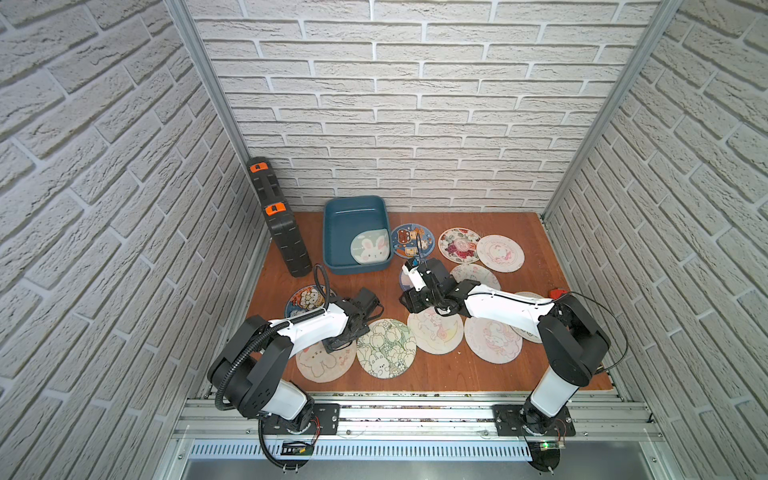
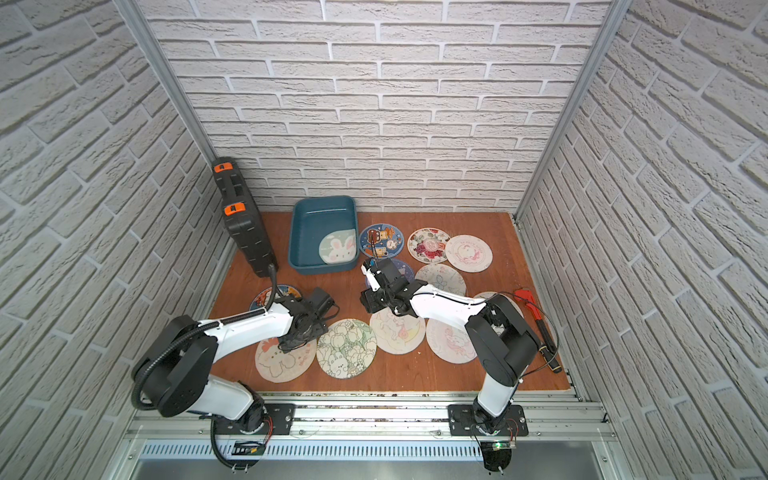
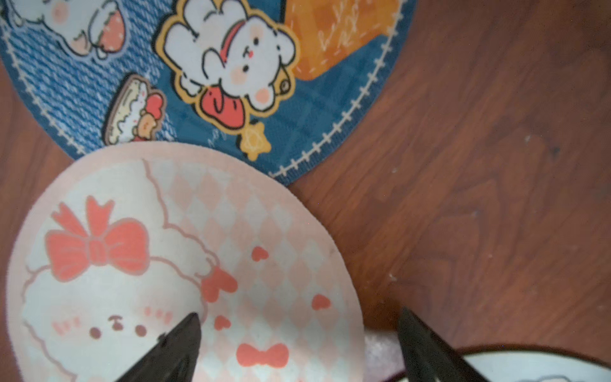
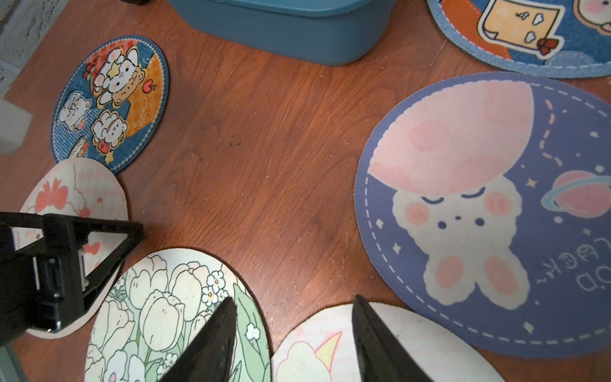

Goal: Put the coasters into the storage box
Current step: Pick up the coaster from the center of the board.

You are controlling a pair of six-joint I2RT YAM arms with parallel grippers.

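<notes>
- While one bunny coaster [image 1: 371, 248] lies in the near-right corner of the storage box [image 1: 353, 214], far left of centre, the other coasters [image 1: 498, 252] lie spread over the table [image 1: 457, 374].
- left gripper [image 3: 299, 312]: jaws wide, empty, straddling the edge of the pink bow coaster [image 3: 148, 264], near left.
- right gripper [image 4: 295, 298]: jaws partly apart, empty, above the gap between the tulip coaster [image 4: 158, 314] and a cream coaster [image 4: 307, 360].

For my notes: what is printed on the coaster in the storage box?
White bunny on pale green; the coaster shows best in a top view.
</notes>
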